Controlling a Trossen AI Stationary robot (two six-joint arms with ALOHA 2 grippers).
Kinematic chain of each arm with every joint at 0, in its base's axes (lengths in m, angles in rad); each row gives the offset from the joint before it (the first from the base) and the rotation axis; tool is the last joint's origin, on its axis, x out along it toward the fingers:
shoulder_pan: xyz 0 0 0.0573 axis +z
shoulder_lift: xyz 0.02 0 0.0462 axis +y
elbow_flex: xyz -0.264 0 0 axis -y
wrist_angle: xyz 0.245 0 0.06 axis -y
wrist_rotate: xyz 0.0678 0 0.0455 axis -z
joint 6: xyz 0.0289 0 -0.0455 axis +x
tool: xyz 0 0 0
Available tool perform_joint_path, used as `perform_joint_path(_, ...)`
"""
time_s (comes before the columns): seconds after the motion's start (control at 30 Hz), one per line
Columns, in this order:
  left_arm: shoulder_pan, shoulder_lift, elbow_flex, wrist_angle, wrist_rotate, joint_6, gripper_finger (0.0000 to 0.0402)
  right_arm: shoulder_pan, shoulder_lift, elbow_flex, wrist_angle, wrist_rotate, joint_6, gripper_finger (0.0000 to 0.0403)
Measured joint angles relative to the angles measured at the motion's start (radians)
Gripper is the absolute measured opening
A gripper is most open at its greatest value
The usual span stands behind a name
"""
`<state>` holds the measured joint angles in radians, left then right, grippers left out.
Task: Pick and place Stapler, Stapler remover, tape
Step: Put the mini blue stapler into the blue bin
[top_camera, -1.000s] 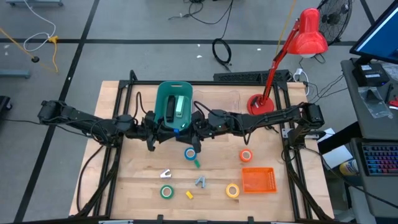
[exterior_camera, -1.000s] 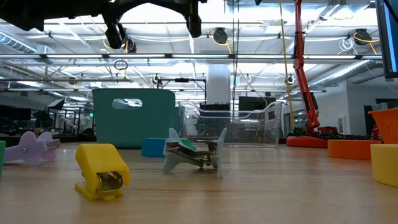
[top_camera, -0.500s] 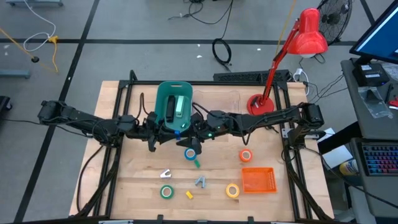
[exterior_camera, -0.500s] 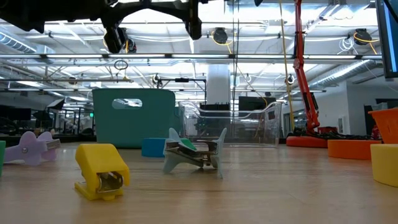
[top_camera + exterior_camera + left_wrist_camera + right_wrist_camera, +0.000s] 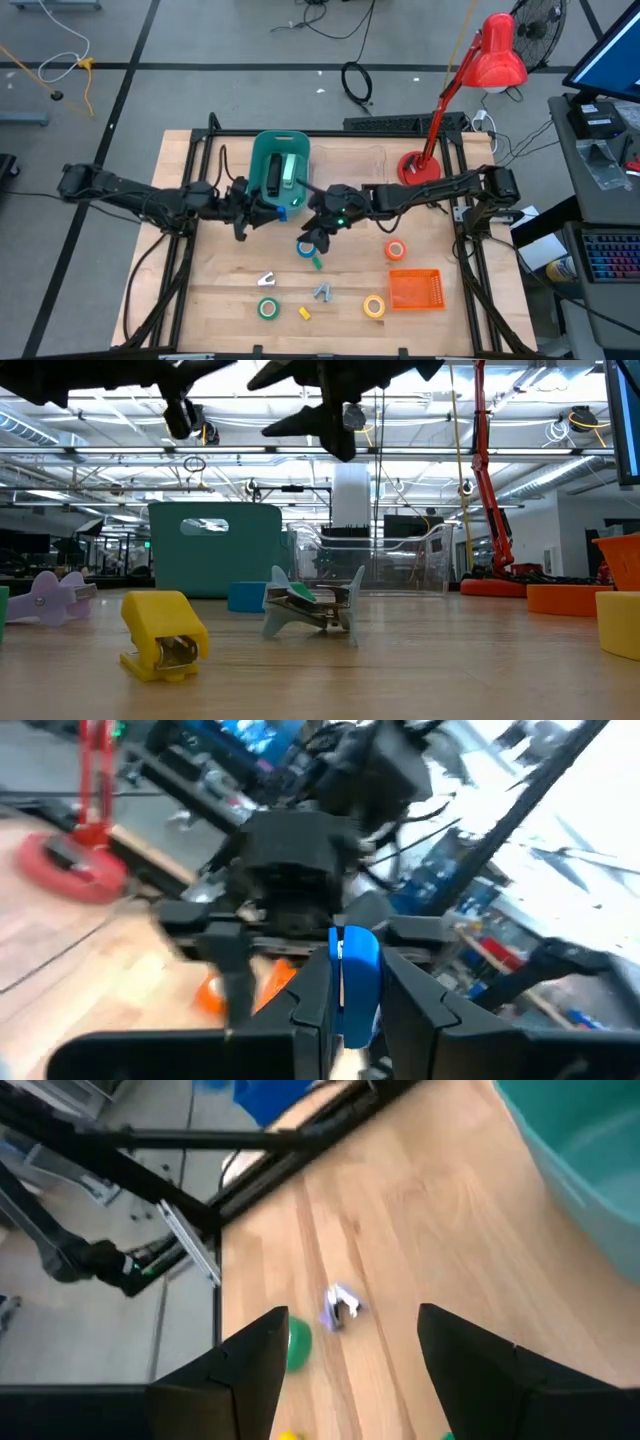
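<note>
Left gripper (image 5: 268, 209): beside the teal bin (image 5: 277, 150); jaws closed on a blue object (image 5: 355, 960), type unclear.
Green tape roll (image 5: 267, 308): near table edge; light, stiff ring. Judged grip: across the outer wall, or one finger through the hole.
Staple remover (image 5: 341, 1305): small, springy, irregular; likely to twist, so pinch it at mid-body.
Right gripper (image 5: 318, 237): jaws wide, empty, above the blue tape roll (image 5: 305, 248).
Blue tape roll: flat on the table; smooth sides may slip, so centre the grip.
Yellow tape roll (image 5: 374, 306), orange-red tape roll (image 5: 396, 250): handle likewise.
</note>
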<state>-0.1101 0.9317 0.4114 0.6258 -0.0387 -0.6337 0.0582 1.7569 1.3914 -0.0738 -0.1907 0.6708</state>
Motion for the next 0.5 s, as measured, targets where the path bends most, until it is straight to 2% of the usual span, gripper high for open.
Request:
perform_joint_path(0.23,0.07,-0.023,0.025,-0.281,-0.083,-0.042,0.0059,0.0,-0.001,0.0,-0.21,-0.05,-0.022,0.0211)
perform_joint_path(0.43,0.163,-0.015,0.147,-0.606,-0.093,-0.039,0.0059,0.005,-0.002,0.001,-0.421,-0.038,-0.066,0.0213)
perform_joint_path(0.5,0.198,-0.012,0.197,-0.708,-0.099,-0.038,0.0059,0.011,-0.002,0.001,-0.445,0.012,-0.078,0.0212)
